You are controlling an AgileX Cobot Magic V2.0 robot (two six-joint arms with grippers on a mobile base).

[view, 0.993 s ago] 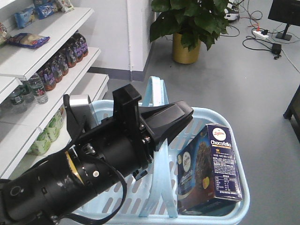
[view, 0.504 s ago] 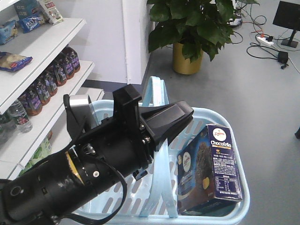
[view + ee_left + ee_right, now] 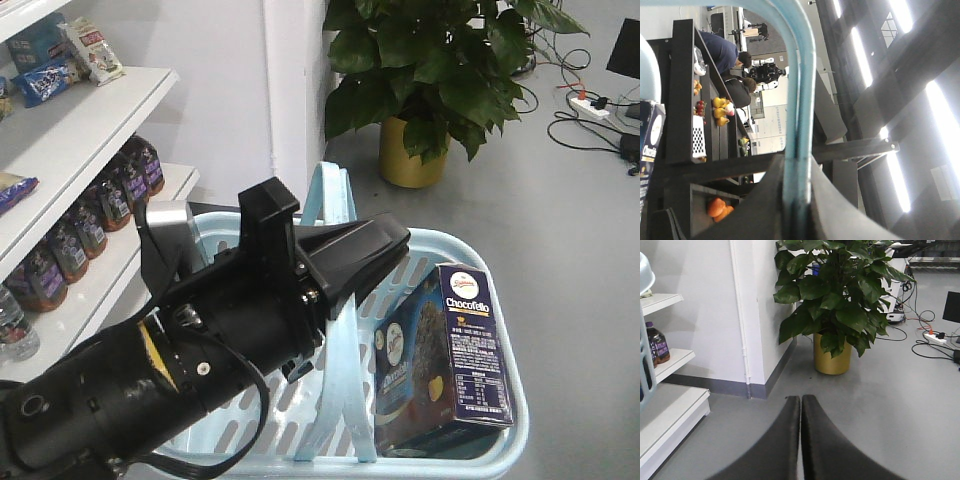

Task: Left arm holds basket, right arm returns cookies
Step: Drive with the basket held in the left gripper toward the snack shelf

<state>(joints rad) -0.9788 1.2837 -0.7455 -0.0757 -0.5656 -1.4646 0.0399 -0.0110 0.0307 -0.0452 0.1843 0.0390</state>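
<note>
Light blue plastic fills the front view: the basket (image 3: 440, 465) sits under the left gripper (image 3: 385, 250), whose black wedge lies across a raised handle (image 3: 330, 195); how the jaws grip is hidden here. The cookies (image 3: 455, 360) stand upright inside the basket, below and right of the jaw tips. Left wrist view: the jaws are clamped on the handle, which arches away beyond them. Right wrist view: the right gripper (image 3: 800, 400) has its jaws pressed together, holding nothing; beyond their tips stands a potted plant (image 3: 840, 305).
</note>
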